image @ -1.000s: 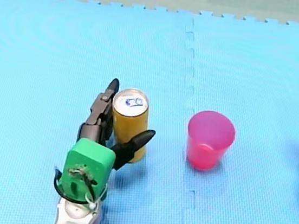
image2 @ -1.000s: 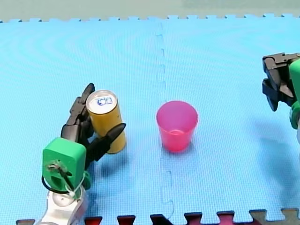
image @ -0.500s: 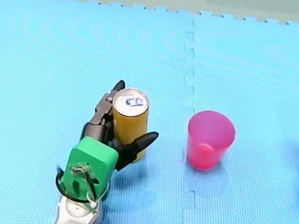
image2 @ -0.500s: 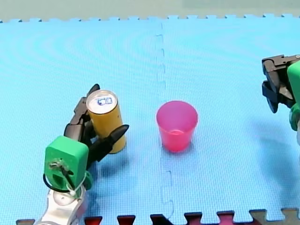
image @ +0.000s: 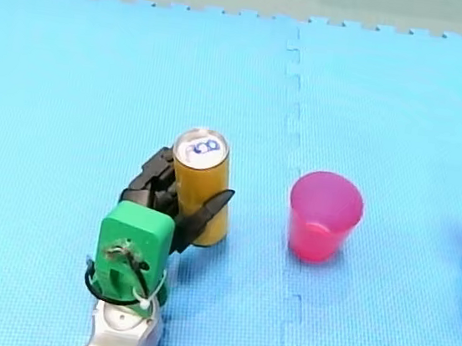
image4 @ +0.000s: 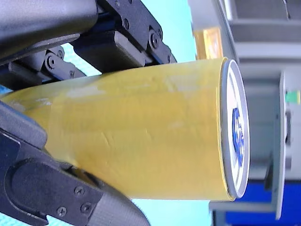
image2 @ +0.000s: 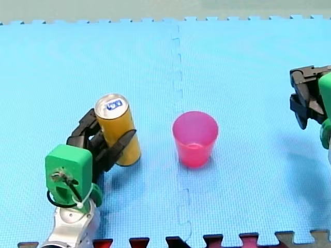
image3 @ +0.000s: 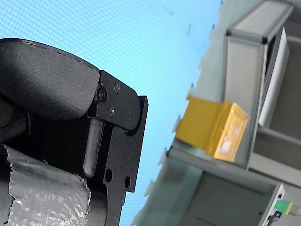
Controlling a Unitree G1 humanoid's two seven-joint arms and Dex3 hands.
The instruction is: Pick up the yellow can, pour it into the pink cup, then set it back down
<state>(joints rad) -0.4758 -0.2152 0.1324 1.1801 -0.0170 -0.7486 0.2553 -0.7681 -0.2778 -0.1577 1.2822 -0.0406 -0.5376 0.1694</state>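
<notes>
One yellow can and one pink cup stand on a blue foam mat made of two panels, joined by a toothed seam that runs from 12 o'clock to 6 o'clock. The cup sits upright near the middle, mouth up, just on the 3 o'clock side of the seam. The can is at the cup's 9 o'clock, apart from it, with a strip of bare mat and the seam between them. Two hands are in sight. The left hand comes in from about 7 o'clock and is clamped around the can's lower half, with fingers wrapped behind it on the 9 o'clock side and the thumb pressed across its front. The can's silver top leans a little toward 11 o'clock, and whether its base touches the mat cannot be told. The second wrist view shows this same grip up close, with the can's wall pinched between black links. The right hand is at the mat's 3 o'clock edge, well apart from the cup and holding nothing; its pose cannot be told. A row of red and darker tile teeth lines the 6 o'clock edge. The first wrist view shows one yellow box against a grey shelf unit beyond the mat.
</notes>
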